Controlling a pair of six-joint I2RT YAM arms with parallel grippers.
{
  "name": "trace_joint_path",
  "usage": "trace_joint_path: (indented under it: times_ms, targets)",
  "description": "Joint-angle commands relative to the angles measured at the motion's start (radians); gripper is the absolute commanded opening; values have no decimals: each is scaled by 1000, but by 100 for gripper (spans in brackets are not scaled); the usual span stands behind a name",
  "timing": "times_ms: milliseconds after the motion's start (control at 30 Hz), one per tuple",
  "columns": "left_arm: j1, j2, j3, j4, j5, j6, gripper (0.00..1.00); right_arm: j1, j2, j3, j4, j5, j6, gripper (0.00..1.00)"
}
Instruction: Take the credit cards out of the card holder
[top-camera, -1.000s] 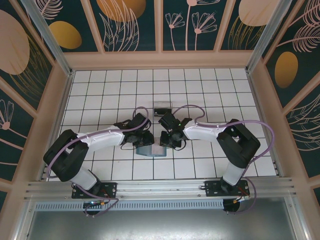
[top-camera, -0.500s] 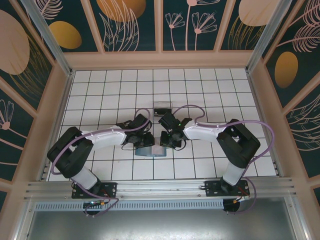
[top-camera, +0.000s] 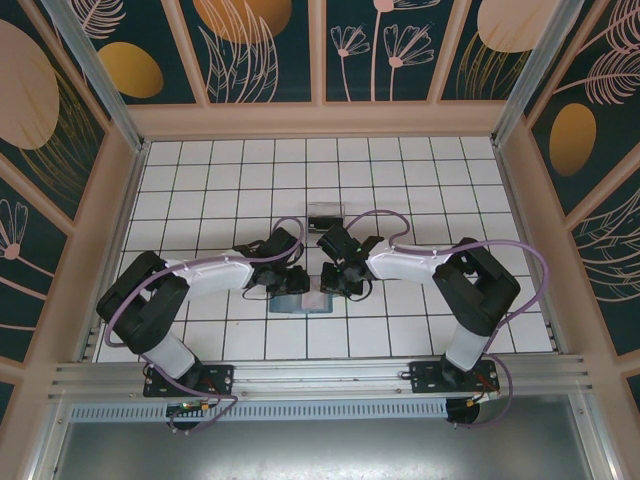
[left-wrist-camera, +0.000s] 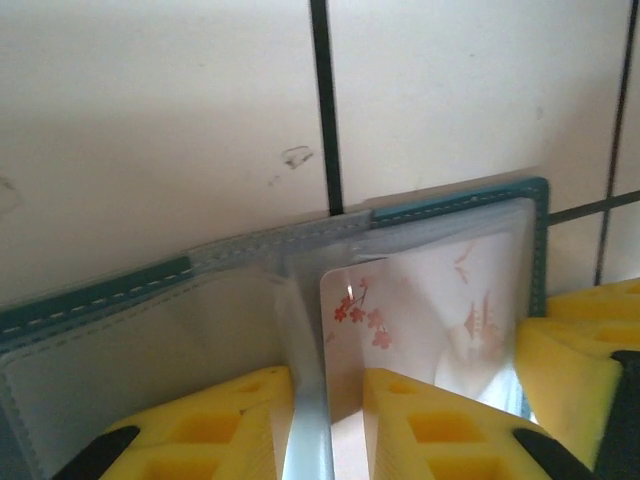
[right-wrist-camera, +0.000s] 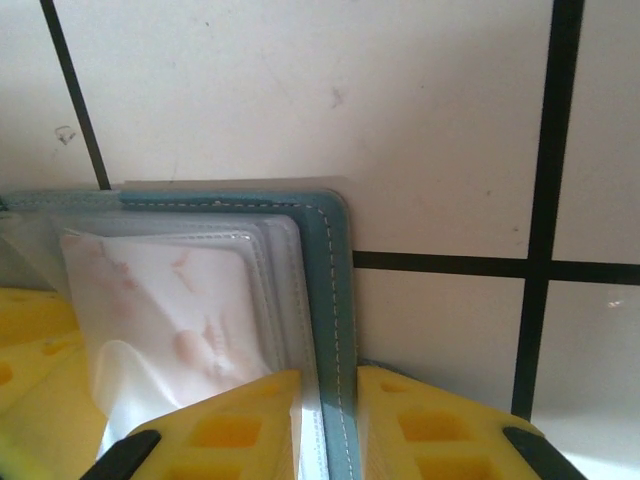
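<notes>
Metal rail (top-camera: 320, 375) at the near edge carries both arm bases, and from there the two arms bend inward over the white tiled floor (top-camera: 400, 170) until their wrists almost meet near the middle. Between them, on the near side of the wrists, the teal card holder (top-camera: 296, 303) lies open on the tiles, a pale card (top-camera: 318, 300) showing in its right half. The left gripper (top-camera: 294, 282) comes down on the holder's left part and the right gripper (top-camera: 340, 284) on its right part, the two close together. In the left wrist view the left gripper (left-wrist-camera: 328, 378) has its yellow pads (left-wrist-camera: 215, 425) standing narrowly apart around a clear plastic leaf of the card holder (left-wrist-camera: 100, 295); the leaf lies against the left pad with a thin slit on the other side, so I cannot tell whether it is truly pinched. Just right of it a card (left-wrist-camera: 430, 300) printed with pink blossoms sits inside a clear pocket, and another yellow pad (left-wrist-camera: 570, 350) lies against the holder's right edge. In the right wrist view the right gripper (right-wrist-camera: 328, 385) has its pads narrowly apart astride the stitched teal border of the card holder (right-wrist-camera: 335, 280) together with the edges of its clear pockets, the card (right-wrist-camera: 170, 300) lying left of the pads. Farther off, well apart from the holder, a small clear box (top-camera: 324, 214) stands on the tiles.
</notes>
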Motion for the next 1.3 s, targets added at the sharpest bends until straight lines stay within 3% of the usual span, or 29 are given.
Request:
trace_joint_path:
  times_ms: [0, 167, 367, 667, 1267]
  targets:
    - [-4, 37, 10, -202, -119, 68, 28, 13, 22, -7, -28, 21, -3, 22]
    - [-5, 28, 35, -281, -206, 88, 28, 14, 22, -3, -32, 24, -1, 26]
    - [-5, -31, 68, -289, -228, 76, 29, 14, 20, -4, -35, 25, 0, 26]
    - [6, -104, 16, -74, -61, -12, 29, 15, 19, -1, -36, 23, -5, 26]
    - [50, -39, -67, 88, 106, -9, 30, 18, 20, -1, -40, 23, -6, 26]
